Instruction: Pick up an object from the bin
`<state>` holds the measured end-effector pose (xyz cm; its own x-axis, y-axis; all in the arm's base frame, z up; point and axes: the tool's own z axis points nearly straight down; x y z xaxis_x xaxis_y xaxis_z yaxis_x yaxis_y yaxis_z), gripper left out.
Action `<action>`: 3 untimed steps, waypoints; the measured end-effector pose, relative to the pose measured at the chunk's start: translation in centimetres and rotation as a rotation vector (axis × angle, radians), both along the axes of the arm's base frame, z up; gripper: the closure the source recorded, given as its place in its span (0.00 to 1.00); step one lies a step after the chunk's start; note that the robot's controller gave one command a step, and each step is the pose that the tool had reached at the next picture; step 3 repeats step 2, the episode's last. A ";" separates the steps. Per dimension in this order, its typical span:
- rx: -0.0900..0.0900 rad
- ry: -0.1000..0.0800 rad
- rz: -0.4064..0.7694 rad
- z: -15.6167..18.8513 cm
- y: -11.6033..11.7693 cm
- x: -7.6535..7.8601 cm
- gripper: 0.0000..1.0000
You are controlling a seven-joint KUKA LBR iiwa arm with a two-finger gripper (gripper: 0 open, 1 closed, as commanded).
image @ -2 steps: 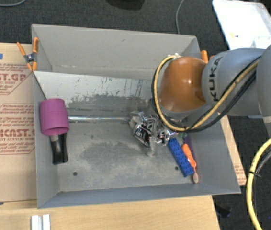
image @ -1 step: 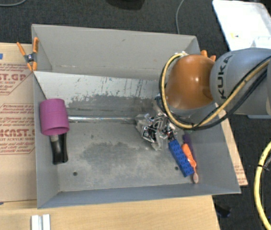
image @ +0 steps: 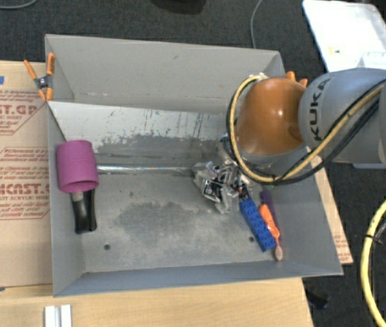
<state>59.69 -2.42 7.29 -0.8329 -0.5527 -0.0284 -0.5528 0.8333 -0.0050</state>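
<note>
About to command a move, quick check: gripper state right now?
Gripper: cannot be told; it hangs low beside a blue studded bar.

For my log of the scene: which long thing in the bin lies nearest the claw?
The blue bar, its upper end beside the claw. The orange stick lies just beyond it; the pink roller sits far left.

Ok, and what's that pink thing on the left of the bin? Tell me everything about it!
The pink thing is a chunky magenta cylinder, matte like plastic or foam, with a black handle sticking out of one end, towards the bottom of the view. It lies on its side on the floor of the grey bin, right by the left wall. No other loose thing touches it, and the end effector is well off to its right.
</note>
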 end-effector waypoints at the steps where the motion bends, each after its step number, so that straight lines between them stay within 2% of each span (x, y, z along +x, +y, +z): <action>1: 0.000 0.011 0.000 3.1 0.1 -0.4 1.00; 2: 0.001 0.011 0.000 7.9 0.1 -0.3 1.00; 3: 0.001 0.011 0.000 7.9 0.1 -0.3 1.00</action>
